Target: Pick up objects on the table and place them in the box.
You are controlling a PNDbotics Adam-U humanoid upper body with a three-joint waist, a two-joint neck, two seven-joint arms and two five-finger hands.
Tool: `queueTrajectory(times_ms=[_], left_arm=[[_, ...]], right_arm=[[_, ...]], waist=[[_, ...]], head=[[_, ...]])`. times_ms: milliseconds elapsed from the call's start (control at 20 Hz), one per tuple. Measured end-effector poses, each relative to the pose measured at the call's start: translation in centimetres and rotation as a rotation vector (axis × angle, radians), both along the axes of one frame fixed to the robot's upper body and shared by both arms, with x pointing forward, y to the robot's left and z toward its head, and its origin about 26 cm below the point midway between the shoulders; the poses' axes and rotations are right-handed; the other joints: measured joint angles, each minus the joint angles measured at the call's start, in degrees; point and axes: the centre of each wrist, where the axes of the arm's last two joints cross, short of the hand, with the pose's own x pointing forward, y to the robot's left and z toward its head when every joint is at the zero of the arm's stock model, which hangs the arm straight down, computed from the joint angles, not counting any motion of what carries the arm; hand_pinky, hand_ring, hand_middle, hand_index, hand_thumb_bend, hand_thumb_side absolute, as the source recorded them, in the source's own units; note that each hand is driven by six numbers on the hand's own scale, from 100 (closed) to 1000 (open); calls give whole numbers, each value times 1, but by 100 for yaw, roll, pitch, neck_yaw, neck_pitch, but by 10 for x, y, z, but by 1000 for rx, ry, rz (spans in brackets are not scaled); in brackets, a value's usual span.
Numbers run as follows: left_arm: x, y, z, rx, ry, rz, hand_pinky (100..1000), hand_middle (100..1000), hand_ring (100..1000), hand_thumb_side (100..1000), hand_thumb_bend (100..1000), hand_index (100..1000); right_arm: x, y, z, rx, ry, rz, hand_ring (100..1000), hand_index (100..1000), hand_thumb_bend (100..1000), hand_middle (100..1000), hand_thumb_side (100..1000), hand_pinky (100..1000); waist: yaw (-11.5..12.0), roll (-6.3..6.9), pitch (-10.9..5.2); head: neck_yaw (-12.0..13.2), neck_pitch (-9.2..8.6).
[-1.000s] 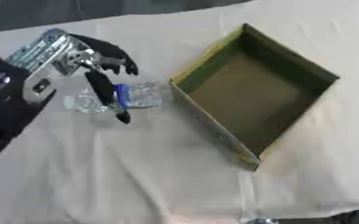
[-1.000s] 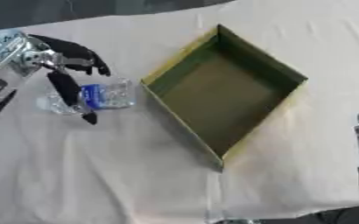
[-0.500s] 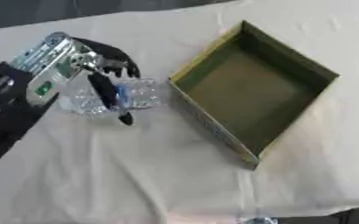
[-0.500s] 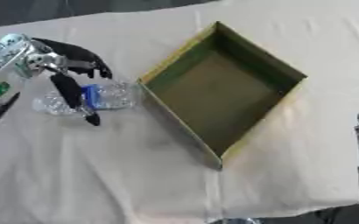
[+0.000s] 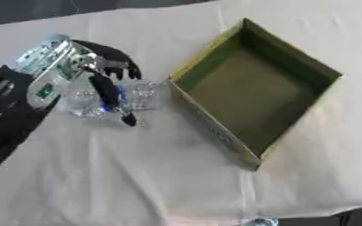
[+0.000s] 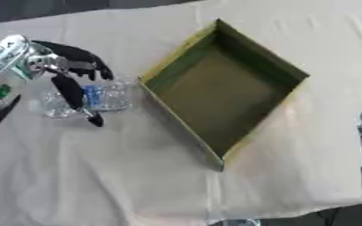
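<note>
Though half-hidden, bottle [image 5: 111, 96] under left hand [image 5: 99, 70].

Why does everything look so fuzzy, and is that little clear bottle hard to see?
Both eye views are soft all over. In the left eye view the clear bottle blends into the pale tablecloth, half hidden behind the left hand; the box interior lies in shade in the right eye view.

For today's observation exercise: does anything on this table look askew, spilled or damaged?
Nothing is spilled or visibly damaged. The clear plastic bottle with a blue label lies on its side under the robot's left hand, and the open green cardboard box sits diagonally on the white tablecloth.
</note>
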Motion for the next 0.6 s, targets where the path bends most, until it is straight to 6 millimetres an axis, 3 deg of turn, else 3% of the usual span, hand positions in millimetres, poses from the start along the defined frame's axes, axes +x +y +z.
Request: queueTrajectory(times_ms=[600], left_arm=[[0, 8, -3, -21, 9, 46, 713, 815, 778, 542, 773, 911]], right_arm=[[0, 0, 0, 3, -5, 7, 754, 847, 100, 754, 1000, 686]], waist=[[-2, -33, 35]], head=[[0, 0]])
